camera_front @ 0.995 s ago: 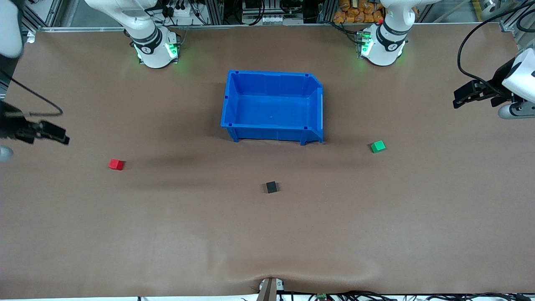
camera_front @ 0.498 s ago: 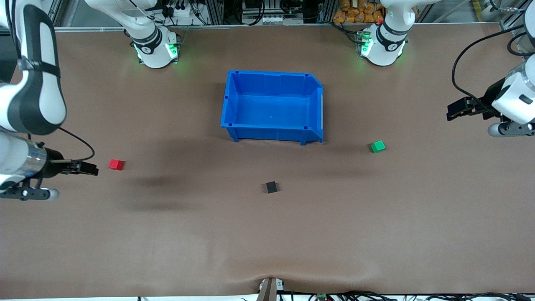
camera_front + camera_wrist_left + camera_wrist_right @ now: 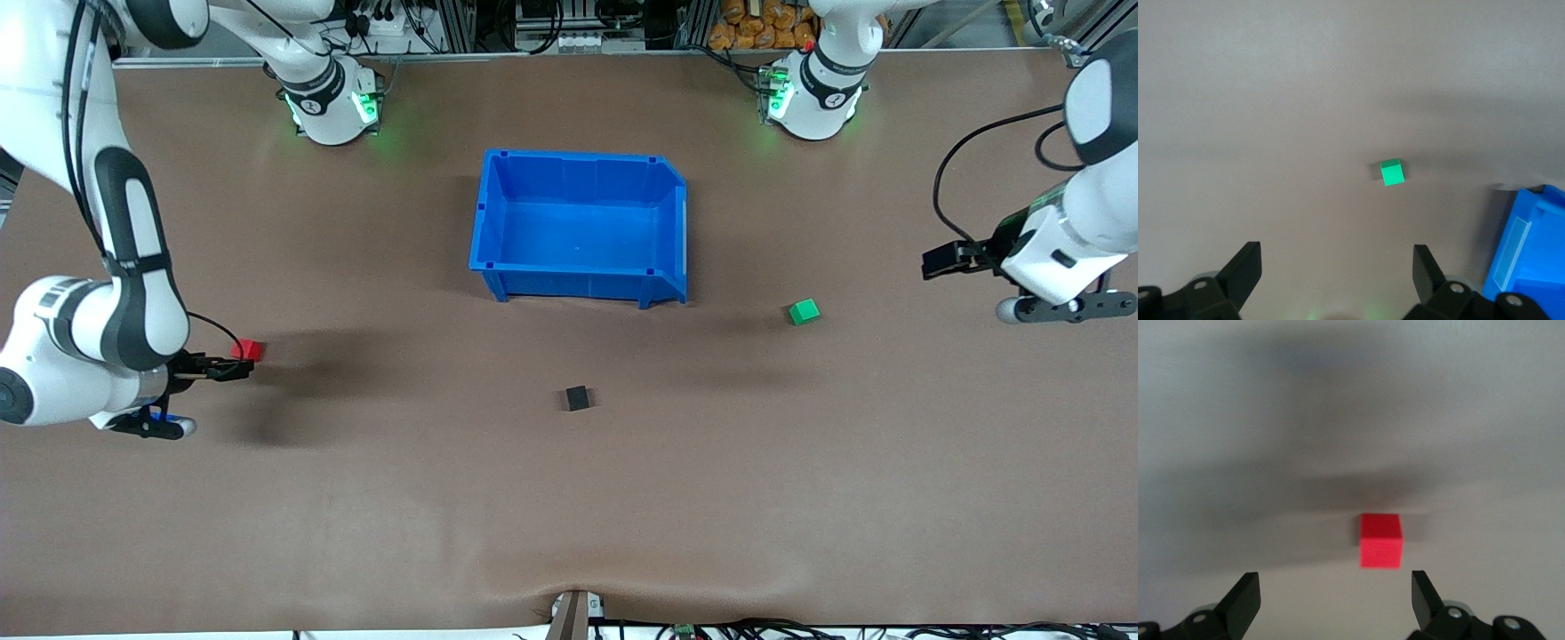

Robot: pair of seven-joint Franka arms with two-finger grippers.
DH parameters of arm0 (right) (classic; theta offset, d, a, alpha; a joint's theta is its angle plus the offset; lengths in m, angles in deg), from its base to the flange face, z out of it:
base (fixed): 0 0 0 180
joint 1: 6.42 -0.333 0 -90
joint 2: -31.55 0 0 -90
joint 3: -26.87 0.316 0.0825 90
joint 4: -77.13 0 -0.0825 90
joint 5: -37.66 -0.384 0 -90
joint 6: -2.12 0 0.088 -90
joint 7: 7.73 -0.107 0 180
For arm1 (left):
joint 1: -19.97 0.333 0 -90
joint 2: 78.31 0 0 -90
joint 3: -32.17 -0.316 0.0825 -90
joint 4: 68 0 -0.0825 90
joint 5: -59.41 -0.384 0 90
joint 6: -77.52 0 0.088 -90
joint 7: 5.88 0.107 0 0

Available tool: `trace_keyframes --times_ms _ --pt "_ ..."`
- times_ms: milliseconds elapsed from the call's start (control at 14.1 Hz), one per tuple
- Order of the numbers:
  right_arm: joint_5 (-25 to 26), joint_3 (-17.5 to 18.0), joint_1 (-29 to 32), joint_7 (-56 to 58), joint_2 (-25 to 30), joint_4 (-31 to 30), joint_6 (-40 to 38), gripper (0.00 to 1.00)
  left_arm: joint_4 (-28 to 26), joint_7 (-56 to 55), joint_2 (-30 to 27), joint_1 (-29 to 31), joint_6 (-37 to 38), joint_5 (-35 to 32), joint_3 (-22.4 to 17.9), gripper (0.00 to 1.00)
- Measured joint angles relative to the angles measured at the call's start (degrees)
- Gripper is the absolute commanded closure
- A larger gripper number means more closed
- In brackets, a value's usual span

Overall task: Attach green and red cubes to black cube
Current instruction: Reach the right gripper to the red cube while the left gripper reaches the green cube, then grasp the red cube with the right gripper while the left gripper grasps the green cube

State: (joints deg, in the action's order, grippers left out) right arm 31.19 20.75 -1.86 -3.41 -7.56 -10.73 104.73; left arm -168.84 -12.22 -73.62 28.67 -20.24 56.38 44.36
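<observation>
The red cube (image 3: 248, 349) lies on the brown table toward the right arm's end. My right gripper (image 3: 233, 369) is open just beside it, and the cube (image 3: 1381, 540) shows a little ahead of the jaws in the right wrist view. The green cube (image 3: 804, 311) lies toward the left arm's end. My left gripper (image 3: 942, 260) is open above the table, well apart from it; the cube (image 3: 1392, 172) shows ahead in the left wrist view. The black cube (image 3: 578, 398) lies alone mid-table, nearer the front camera than the bin.
An empty blue bin (image 3: 580, 271) stands at mid-table, farther from the front camera than the cubes; its corner (image 3: 1531, 253) shows in the left wrist view. The right arm's bulky wrist (image 3: 80, 356) hangs low near the table's end.
My right gripper has swung in from the table's end to just beside the red cube. My left gripper has come down and moved toward the green cube. The cubes have not moved.
</observation>
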Motion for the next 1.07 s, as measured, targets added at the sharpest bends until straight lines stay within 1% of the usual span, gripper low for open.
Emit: trace_keyframes --times_ms 213,284,427,569,640,711,782,924,1066 --pt "-0.43 0.02 1.99 2.03 -2.15 -0.15 0.59 0.23 -6.15 -0.05 0.22 -0.07 -6.98 0.00 0.04 0.00" --pt "-0.58 0.02 2.41 2.62 -2.58 -0.48 0.54 0.24 -8.33 -0.07 0.38 -0.07 -9.23 0.00 0.04 0.00" --pt "-0.90 0.03 2.66 3.03 -3.43 -0.64 0.53 0.39 -11.73 -0.10 0.92 -0.06 -12.88 0.00 0.04 0.00" --pt "-1.10 0.14 2.66 3.03 -3.67 -0.65 0.53 0.43 -14.42 -0.36 1.45 -0.06 -15.80 0.00 0.03 0.00" --pt "-1.21 0.17 2.66 3.02 -3.67 -0.65 0.53 0.43 -15.74 -0.73 1.70 -0.06 -17.06 0.00 0.04 0.00" --pt "-1.70 0.18 2.66 3.02 -3.71 -0.73 0.52 0.46 -16.77 -1.20 2.04 -0.07 -17.81 0.00 0.05 0.00" --pt "-2.62 0.17 2.68 3.04 -3.85 -0.92 0.52 0.70 -17.41 -1.68 2.58 -0.08 -18.23 0.00 0.12 0.00" --pt "-3.67 0.14 2.92 3.07 -4.49 -1.08 0.54 1.00 -17.99 -2.70 4.22 -0.12 -19.28 0.00 0.46 0.00" --pt "-3.80 0.13 3.12 3.07 -4.70 -0.83 0.25 1.00 -18.22 -5.71 5.95 -0.15 -21.29 0.03 1.87 0.00"
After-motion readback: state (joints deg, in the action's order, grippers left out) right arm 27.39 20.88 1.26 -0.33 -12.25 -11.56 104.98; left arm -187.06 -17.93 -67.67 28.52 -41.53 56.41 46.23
